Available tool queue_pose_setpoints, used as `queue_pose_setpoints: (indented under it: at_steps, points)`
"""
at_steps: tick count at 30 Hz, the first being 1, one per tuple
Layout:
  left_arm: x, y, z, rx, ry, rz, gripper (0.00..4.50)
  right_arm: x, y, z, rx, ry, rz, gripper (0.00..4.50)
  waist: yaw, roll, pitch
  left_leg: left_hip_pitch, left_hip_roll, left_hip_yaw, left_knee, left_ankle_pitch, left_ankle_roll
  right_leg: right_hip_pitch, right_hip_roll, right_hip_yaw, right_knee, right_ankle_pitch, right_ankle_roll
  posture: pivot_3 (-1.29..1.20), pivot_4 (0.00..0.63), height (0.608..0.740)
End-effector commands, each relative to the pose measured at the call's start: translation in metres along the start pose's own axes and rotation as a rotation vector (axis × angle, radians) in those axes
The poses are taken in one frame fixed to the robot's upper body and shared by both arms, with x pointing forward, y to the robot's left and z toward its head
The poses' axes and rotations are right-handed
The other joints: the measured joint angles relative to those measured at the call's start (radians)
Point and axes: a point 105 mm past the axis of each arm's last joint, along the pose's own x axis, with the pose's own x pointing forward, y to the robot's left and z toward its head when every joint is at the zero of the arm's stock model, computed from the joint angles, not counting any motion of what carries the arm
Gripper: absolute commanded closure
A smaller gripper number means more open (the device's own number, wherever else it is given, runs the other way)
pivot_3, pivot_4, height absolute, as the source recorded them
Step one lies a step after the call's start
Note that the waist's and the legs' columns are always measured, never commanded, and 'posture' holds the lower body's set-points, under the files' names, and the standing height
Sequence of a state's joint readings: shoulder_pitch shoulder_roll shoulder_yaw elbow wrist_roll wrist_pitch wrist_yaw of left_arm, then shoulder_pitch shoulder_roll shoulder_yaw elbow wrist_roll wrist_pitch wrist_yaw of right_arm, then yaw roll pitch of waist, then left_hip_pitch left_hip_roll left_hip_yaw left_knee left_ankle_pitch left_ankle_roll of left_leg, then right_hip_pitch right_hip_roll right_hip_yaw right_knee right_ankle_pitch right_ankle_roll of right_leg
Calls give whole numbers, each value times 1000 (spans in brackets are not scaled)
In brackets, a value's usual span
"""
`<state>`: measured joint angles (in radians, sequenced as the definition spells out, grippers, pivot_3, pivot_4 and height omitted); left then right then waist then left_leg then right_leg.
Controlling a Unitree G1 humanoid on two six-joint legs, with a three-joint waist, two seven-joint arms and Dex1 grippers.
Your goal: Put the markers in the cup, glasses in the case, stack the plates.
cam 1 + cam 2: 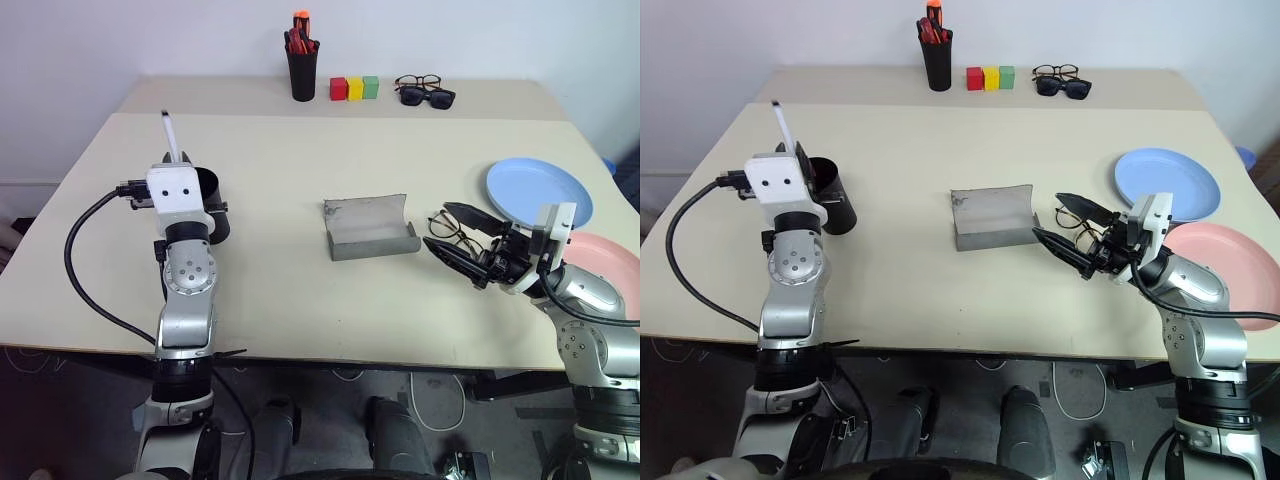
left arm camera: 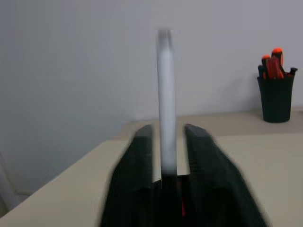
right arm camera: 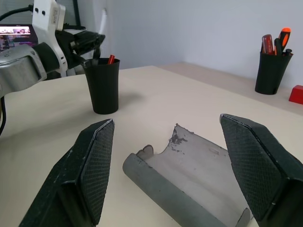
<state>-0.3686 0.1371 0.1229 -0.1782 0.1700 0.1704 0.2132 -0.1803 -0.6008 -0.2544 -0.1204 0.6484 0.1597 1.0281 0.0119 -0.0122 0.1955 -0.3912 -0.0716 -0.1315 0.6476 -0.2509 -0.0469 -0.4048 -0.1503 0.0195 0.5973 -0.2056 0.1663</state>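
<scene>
At left of the frame, the left gripper (image 2: 168,156) hangs over the black cup (image 3: 102,84), most of which is hidden behind the robot's wrist in the head views; a white marker (image 2: 165,101) stands upright between its jaws, blurred, and the jaws are pinching it. A red marker (image 3: 110,59) pokes its tip above the cup's rim, the rest out of sight inside. At centre of the beige counter (image 1: 290,200) lies the grey case (image 1: 370,227), lid thrown open, its inside scuffed at one corner. Just to its right the thin wire-framed glasses (image 1: 450,228) rest on the counter, partly covered by the right gripper (image 1: 462,238), whose jaws are spread wide well above them without touching. At right, the light blue plate (image 1: 539,190) lies beside the pink plate (image 1: 615,265), the pink one cut off by the frame edge and overlapped by the arm. Along the far edge stand a pen holder (image 1: 302,68), three coloured blocks (image 1: 355,88) and two more pairs of glasses (image 1: 424,90).
</scene>
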Motion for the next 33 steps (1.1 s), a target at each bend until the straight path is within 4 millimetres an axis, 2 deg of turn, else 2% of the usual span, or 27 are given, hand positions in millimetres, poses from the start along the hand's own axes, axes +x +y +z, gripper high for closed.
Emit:
queue_pose_setpoints:
  at_steps: [1,2,4,6,7,8,10,12,13,17,19,21,25,33]
  points:
    - [-1,-1,18,3,-87,-29,1402,-6,-5,10,-43,-20,-19,875,0,0,0,0,0,0,0,0,0,0,0,0,0,0,0,0,150,739]
    - [-3,-5,21,-26,-103,-52,972,-7,-6,10,-46,-19,-26,875,0,0,0,0,0,0,0,0,0,0,0,0,0,0,0,0,150,739]
    - [-5,-16,29,-96,-119,-118,972,-9,-8,11,-52,-15,-41,875,0,0,0,0,0,0,0,0,0,0,0,0,0,0,0,0,150,739]
    - [-8,-36,39,-163,-111,-239,972,-13,-11,10,-51,-6,-60,875,1,0,0,0,0,0,0,0,0,0,0,0,0,0,0,0,150,739]
    - [-12,-59,42,-162,-59,-408,972,-16,-11,10,-51,4,-68,875,1,0,0,0,0,0,0,0,0,0,0,0,0,0,0,0,150,739]
    - [-17,-74,42,-153,-17,-527,972,-17,-11,9,-50,12,-72,875,3,0,0,0,0,0,0,0,0,0,0,0,0,0,0,0,150,739]
    - [-38,-110,44,-78,40,-869,972,-22,-10,8,-51,31,-86,875,1,0,0,-1,0,0,0,0,0,0,0,-1,0,0,0,0,150,739]
    - [-56,-131,42,-41,90,-1126,972,-31,-7,5,-53,72,-101,875,-2,0,0,-1,0,0,0,0,0,0,0,0,0,0,0,0,150,739]
    - [-61,-135,41,-32,115,-1202,972,-34,-6,3,-55,89,-105,875,-2,1,0,-1,0,1,0,0,1,0,0,0,0,-1,0,0,150,739]
    - [-59,-149,33,-38,214,-1354,972,-58,7,-5,-37,191,-124,875,-5,1,0,0,0,0,-2,0,1,-1,0,0,0,-1,1,0,150,739]
    - [-60,-159,27,53,232,-1461,972,-74,13,-8,-30,235,-161,875,-6,1,0,0,1,0,-1,0,1,-1,0,0,0,-2,2,0,150,739]
    - [-60,-166,28,58,238,-1545,972,-84,17,-8,-30,254,-196,875,-4,1,0,0,0,1,0,0,1,0,0,0,0,-3,4,0,150,739]
    - [-55,-182,21,114,271,-1640,972,-91,22,-5,-35,251,-249,875,-6,0,0,0,0,2,0,-1,1,0,0,0,-1,-4,3,0,150,739]
    - [-56,-203,-16,328,417,-1783,972,-94,31,1,-46,230,-310,875,0,-1,1,-1,0,1,-1,-1,2,0,-1,0,-2,-4,5,0,150,739]
